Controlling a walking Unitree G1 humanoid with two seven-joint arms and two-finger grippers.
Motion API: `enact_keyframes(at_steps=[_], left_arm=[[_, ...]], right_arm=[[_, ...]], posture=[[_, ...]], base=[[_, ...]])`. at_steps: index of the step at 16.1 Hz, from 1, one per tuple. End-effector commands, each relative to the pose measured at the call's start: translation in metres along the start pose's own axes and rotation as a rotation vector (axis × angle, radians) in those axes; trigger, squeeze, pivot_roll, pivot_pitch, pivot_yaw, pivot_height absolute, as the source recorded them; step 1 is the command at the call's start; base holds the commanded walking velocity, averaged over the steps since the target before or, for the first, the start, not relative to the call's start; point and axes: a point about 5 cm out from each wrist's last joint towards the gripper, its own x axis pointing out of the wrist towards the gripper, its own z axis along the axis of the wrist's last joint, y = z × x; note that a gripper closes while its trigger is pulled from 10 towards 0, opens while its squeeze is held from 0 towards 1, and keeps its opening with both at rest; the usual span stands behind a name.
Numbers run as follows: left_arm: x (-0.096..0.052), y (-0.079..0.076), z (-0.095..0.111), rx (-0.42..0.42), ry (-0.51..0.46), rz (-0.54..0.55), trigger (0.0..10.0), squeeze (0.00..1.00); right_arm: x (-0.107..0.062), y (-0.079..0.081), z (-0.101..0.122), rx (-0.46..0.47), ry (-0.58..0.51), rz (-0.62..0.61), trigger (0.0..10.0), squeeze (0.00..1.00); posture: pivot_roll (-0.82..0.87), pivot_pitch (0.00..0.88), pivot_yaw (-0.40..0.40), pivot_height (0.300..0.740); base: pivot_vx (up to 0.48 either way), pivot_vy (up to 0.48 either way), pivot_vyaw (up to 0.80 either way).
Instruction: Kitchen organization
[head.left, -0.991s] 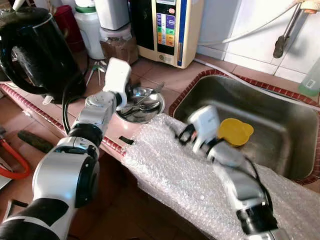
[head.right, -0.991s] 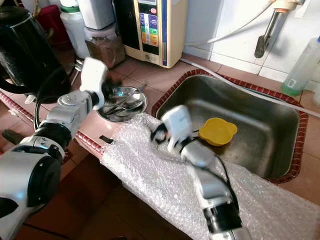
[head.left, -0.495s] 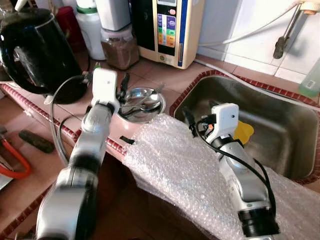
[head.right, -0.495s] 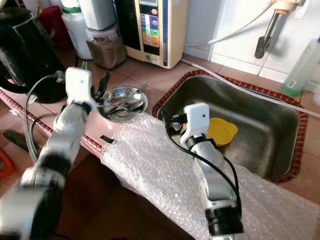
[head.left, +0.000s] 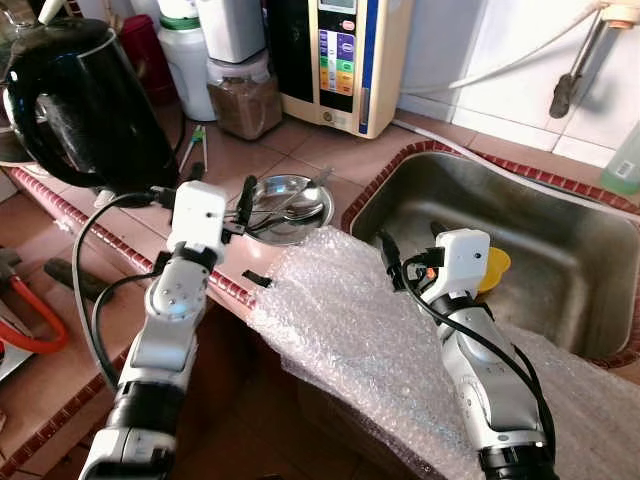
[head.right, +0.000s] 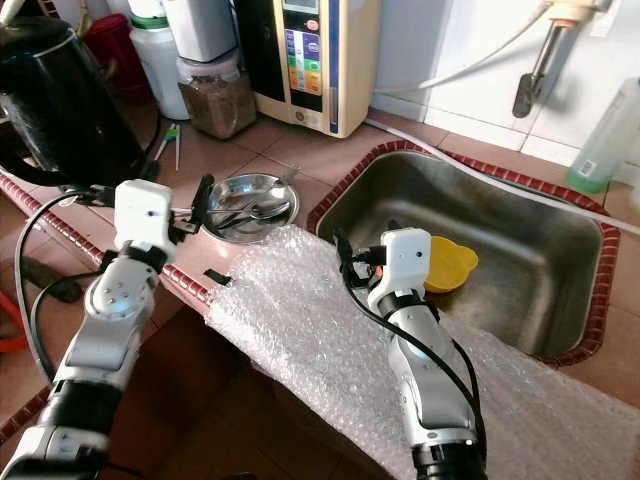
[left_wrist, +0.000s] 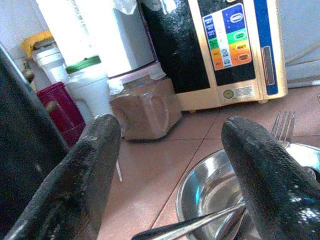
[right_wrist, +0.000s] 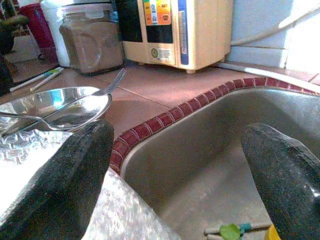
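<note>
While both arms hang over the counter edge, the left gripper (head.left: 222, 205) sits just beside the steel bowl (head.left: 288, 208), its fingers spread wide with nothing between them. The bowl rests on the tiled counter between the black kettle (head.left: 85, 100) and the sink (head.left: 560, 255), touching the near corner of the bubble wrap (head.left: 350, 330). A fork (left_wrist: 283, 126) and what looks like a spoon lie across it; from the left wrist view the fork's tines poke over the far rim, and a handle crosses low between the two fingers, so the cutlery's long axis runs roughly across the gripper's line of reach.

The right gripper (head.left: 412, 252) hovers at the sink's near rim, also released, fingers wide apart and empty. A yellow cup (head.right: 450, 265) lies in the basin just beyond it, partly hidden by the wrist.

I'd judge the left arm plainly nearer the bowl and the right nearer the cup. If the bowl is next, the left gripper needs only a short push forward and to its right, taking the rim rather than the loose cutlery, which could slide or tip out
</note>
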Motion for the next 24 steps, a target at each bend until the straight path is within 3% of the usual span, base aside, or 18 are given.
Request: enact_keyframes(at_steps=[1,4,5,8,10,12,14,19,20,21,23,24], left_arm=[[-0.006,0.002,-0.002,0.01,0.021,0.003,10.0,1.0],[-0.015,0.003,-0.03,-0.106,0.23,-0.006,10.0,1.0],[-0.005,0.009,-0.029,-0.136,0.264,-0.033,10.0,1.0],[0.02,0.021,-0.017,-0.094,0.276,-0.133,10.0,1.0],[0.033,0.021,-0.015,-0.077,0.298,-0.193,10.0,1.0],[0.049,0.014,-0.018,-0.07,0.382,-0.299,10.0,1.0],[0.053,0.011,-0.02,-0.065,0.438,-0.372,10.0,1.0],[0.067,0.012,-0.02,-0.039,0.501,-0.399,10.0,0.98],[0.068,0.012,-0.02,-0.045,0.499,-0.388,10.0,0.74],[0.07,0.011,-0.018,-0.073,0.481,-0.363,10.0,0.0],[0.068,0.007,-0.02,-0.156,0.464,-0.321,10.0,0.0],[0.067,0.006,-0.022,-0.159,0.467,-0.321,10.0,0.0]], right_arm=[[-0.002,0.003,0.001,0.001,-0.004,0.004,10.0,0.0],[-0.007,0.007,0.003,-0.012,-0.005,0.001,10.0,0.0],[-0.01,0.007,0.005,0.004,-0.009,-0.01,10.0,0.0],[-0.017,0.015,0.001,0.003,0.005,-0.022,10.0,0.0],[-0.024,0.014,0.001,0.011,0.006,-0.063,10.0,0.0],[-0.032,0.012,-0.002,0.013,0.018,-0.106,10.0,0.0],[-0.035,0.012,-0.002,0.008,0.02,-0.116,10.0,0.0],[-0.04,0.004,0.002,-0.006,0.022,-0.143,10.0,0.0],[-0.041,0.003,0.003,-0.004,0.022,-0.134,10.0,0.0],[-0.042,0.002,0.004,-0.029,0.021,-0.12,10.0,0.0],[-0.04,0.0,0.005,-0.045,0.032,-0.099,10.0,0.0],[-0.038,0.0,0.006,-0.048,0.035,-0.091,10.0,0.0]], posture=[[-0.01,0.058,0.117,0.74],[-0.05,0.045,0.114,0.74],[-0.06,0.049,0.113,0.74],[-0.1,0.056,0.152,0.74],[-0.13,0.061,0.184,0.74],[-0.16,0.062,0.215,0.74],[-0.18,0.063,0.227,0.74],[-0.21,0.065,0.222,0.74],[-0.21,0.066,0.217,0.74],[-0.21,0.066,0.201,0.74],[-0.21,0.059,0.169,0.74],[-0.21,0.057,0.157,0.74]], base=[[0.0,0.0,0.0],[0.0,0.0,0.0],[0.0,0.0,0.0],[0.0,0.0,0.0],[0.0,0.0,0.0],[0.0,0.0,0.0],[0.0,0.0,0.0],[0.0,0.0,0.0],[0.0,0.0,0.0],[0.0,0.0,0.0],[0.0,0.0,0.0],[0.0,0.0,0.0]])
